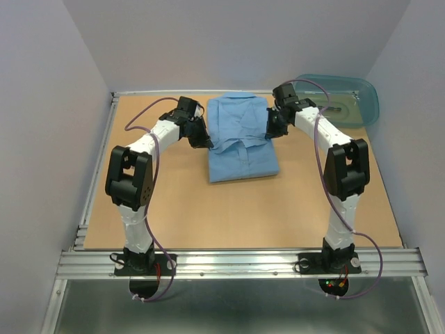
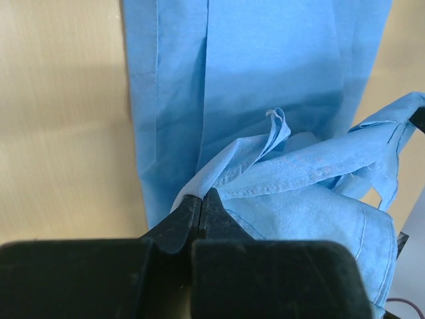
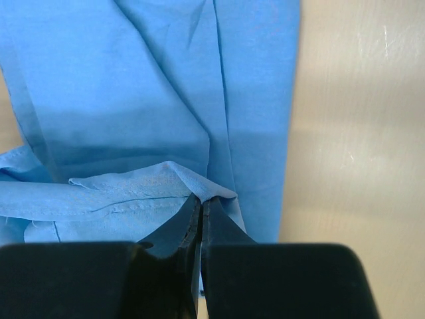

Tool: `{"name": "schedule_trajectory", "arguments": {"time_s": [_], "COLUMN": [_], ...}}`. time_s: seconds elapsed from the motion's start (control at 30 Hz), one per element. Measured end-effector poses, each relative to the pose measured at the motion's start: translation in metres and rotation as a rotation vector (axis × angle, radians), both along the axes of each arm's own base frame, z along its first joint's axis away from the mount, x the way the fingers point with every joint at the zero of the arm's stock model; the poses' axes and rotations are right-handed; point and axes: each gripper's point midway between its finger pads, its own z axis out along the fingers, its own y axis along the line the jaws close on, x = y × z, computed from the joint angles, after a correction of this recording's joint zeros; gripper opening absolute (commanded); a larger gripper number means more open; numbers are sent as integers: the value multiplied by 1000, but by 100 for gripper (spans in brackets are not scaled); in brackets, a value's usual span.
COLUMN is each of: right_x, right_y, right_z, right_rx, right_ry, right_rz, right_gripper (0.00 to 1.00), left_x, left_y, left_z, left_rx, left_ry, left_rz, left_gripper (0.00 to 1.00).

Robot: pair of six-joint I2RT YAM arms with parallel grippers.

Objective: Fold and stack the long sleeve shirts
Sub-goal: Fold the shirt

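A light blue long sleeve shirt [image 1: 240, 139] lies partly folded at the back middle of the table. My left gripper [image 1: 204, 139] is shut on the shirt's left edge; in the left wrist view its tips [image 2: 201, 197] pinch a fold of cloth [image 2: 292, 173] raised over the flat layer. My right gripper [image 1: 272, 129] is shut on the shirt's right edge; in the right wrist view its tips [image 3: 201, 201] pinch a raised fold [image 3: 133, 189]. Both grippers hold the lower part of the shirt lifted over its upper part.
A translucent teal plastic tub [image 1: 341, 99] stands at the back right corner, just behind my right arm. The wooden tabletop [image 1: 236, 216] stretches toward the metal rail [image 1: 243, 261] at the near edge. Grey walls enclose the table.
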Motion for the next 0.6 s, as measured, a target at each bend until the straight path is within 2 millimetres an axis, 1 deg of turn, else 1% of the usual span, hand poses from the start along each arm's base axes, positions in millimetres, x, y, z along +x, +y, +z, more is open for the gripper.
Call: {"name": "schedule_trajectory", "arguments": {"time_s": [0.2,0.3,0.47,0.6], "right_x": [9,15,22,27], "right_y": [2,3,0,-2], "right_z": [-16,-22,-22,-20], "right_rx": [-3,-4,-20,-31], "right_ry": [2,-7,-35,-55], "right_rz": [-2,-6,-21,-36], "right_gripper": [0,1,1,2], "left_x": [10,16,30,36], "left_y": [3,5,5,5], "left_z": [-13,-15,-11,-11], "left_rx": [25,35,43,49], "left_ry": [-9,-26,-74,-96], "left_rz": [14,26,28,27], "left_gripper": [0,0,0,0]}}
